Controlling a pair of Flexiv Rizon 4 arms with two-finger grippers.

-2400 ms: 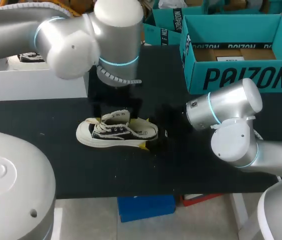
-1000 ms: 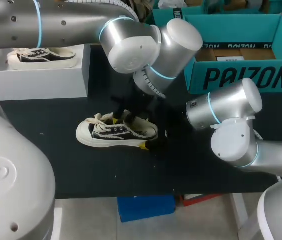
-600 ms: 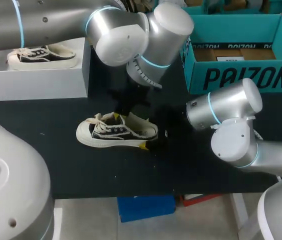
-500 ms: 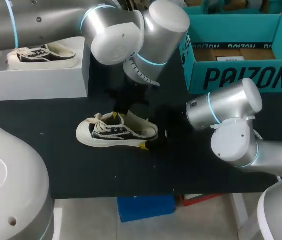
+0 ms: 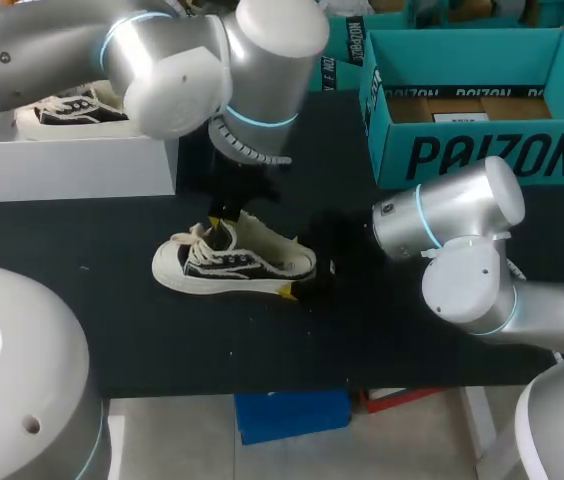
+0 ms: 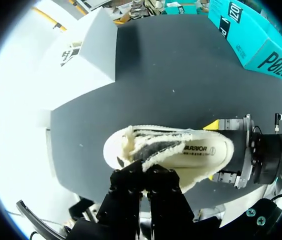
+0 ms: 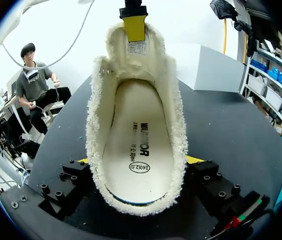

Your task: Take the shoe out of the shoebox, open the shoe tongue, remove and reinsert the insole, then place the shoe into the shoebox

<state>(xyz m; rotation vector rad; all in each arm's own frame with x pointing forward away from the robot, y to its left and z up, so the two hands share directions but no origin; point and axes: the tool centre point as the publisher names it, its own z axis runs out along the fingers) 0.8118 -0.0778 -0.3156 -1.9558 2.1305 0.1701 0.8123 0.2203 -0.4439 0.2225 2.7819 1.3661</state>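
The shoe [image 5: 234,264] is stood on its sole near the middle of the black table [image 5: 162,330], with the toe to the left and the heel to the right. Its tongue [image 7: 136,55] is pulled up and away from the opening, so that the cream insole [image 7: 140,135] is seen lying flat inside, between the fleecy lining of the two walls. The laces [image 5: 194,240] are left loose over the front of the shoe.

The heel is clamped by the right gripper [image 7: 140,161], one yellow-tipped finger being pressed on each side of the shoe. The right arm is brought in from the right, low over the table. The tongue is pinched at its upper edge by the left gripper [image 6: 145,174], whose fingers are closed together on it. The left arm is brought in from the left and is held above the shoe, on its far side.

The teal shoebox [image 5: 482,150] is set open at the far right of the table, well apart from the shoe. At the far left a white box [image 5: 72,165] is placed, and a second shoe [image 5: 67,112] is laid inside it.
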